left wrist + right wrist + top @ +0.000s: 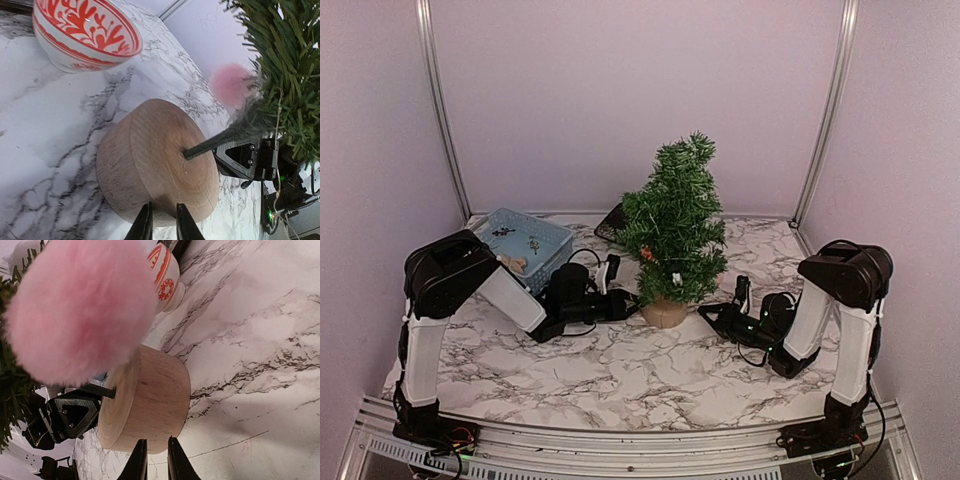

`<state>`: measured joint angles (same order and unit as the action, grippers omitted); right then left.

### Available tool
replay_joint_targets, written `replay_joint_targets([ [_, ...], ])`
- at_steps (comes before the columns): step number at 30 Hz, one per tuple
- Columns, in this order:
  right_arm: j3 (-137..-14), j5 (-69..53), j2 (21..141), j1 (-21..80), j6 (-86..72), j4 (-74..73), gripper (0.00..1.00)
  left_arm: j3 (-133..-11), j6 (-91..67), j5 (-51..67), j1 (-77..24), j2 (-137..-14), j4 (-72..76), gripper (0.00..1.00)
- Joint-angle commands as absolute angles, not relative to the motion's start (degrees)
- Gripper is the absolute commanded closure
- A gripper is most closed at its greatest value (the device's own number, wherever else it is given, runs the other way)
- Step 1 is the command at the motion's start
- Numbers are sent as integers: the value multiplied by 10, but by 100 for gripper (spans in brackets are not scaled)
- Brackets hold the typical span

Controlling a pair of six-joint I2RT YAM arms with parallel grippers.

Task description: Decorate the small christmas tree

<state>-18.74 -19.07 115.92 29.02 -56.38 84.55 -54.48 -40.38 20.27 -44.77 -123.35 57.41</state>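
The small christmas tree stands mid-table on its round tan stump base, with a red ornament and a white one on its lower branches. A fluffy pink pompom hangs among the low branches. My left gripper lies low at the left of the base, its tips just short of the wood, a narrow empty gap between them. My right gripper lies at the right of the base, likewise narrowly open and empty.
A blue basket with small ornaments sits back left. A red-and-white patterned bowl stands behind the tree. A dark object lies behind the tree's left side. Walls enclose the marble table on three sides.
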Motion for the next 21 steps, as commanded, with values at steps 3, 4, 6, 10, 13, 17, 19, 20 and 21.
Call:
replay_joint_targets([
  [3, -184, -198, 1164, 285, -563, 857, 85, -526, -426, 189, -482, -1203, 579, 84],
  [4, -184, -199, 1163, 284, -563, 856, 85, -519, -430, 183, -482, -1199, 587, 84],
  [6, -182, -199, 1158, 283, -561, 853, 85, -503, -434, 173, -479, -1187, 601, 84],
  [10, -171, -200, 1139, 275, -555, 847, 85, -460, -430, 156, -466, -1141, 608, 81],
  [13, -154, -202, 1107, 265, -544, 832, 85, -422, -423, 156, -445, -1088, 604, 75],
  [17, -130, -204, 1030, 252, -507, 765, 85, -395, -393, 165, -398, -1000, 533, 67],
  [19, -127, -197, 974, 250, -476, 699, 85, -398, -360, 158, -377, -955, 471, 63],
  [20, -128, -190, 942, 250, -457, 658, 84, -407, -343, 151, -368, -935, 418, 60],
  [21, -131, -183, 912, 248, -438, 618, 84, -417, -323, 145, -358, -918, 380, 57],
])
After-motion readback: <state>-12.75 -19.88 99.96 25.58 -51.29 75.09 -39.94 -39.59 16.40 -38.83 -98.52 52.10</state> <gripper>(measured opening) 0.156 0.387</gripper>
